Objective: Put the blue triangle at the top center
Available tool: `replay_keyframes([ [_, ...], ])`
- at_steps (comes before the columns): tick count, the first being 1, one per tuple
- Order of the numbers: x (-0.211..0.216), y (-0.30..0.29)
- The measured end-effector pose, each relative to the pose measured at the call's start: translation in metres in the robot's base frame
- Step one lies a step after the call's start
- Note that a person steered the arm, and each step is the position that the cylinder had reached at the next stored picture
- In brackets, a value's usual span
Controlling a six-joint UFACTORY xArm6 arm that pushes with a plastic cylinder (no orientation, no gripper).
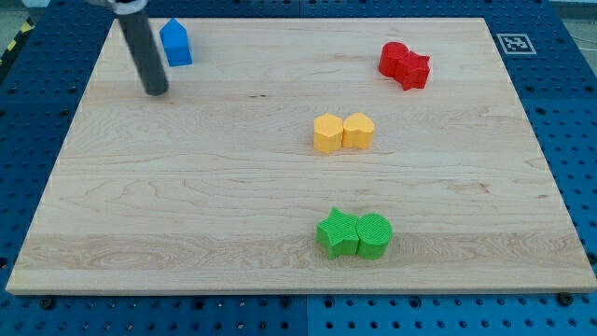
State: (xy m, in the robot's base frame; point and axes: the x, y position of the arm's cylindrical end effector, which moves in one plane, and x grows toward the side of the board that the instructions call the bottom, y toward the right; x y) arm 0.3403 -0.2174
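Note:
The blue triangle block sits near the top left of the wooden board. My dark rod comes down from the view's top left, and my tip rests on the board just below and to the left of the blue block, a small gap apart from it.
Two red blocks touch each other at the top right. Two yellow blocks sit side by side at the centre. A green star and a green cylinder touch at the bottom centre. A blue pegboard surrounds the board.

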Motion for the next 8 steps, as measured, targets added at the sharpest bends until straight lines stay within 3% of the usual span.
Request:
replay_keyframes([
  [1, -0.054, -0.025],
  [3, -0.094, -0.025],
  [8, -0.124, -0.041],
])
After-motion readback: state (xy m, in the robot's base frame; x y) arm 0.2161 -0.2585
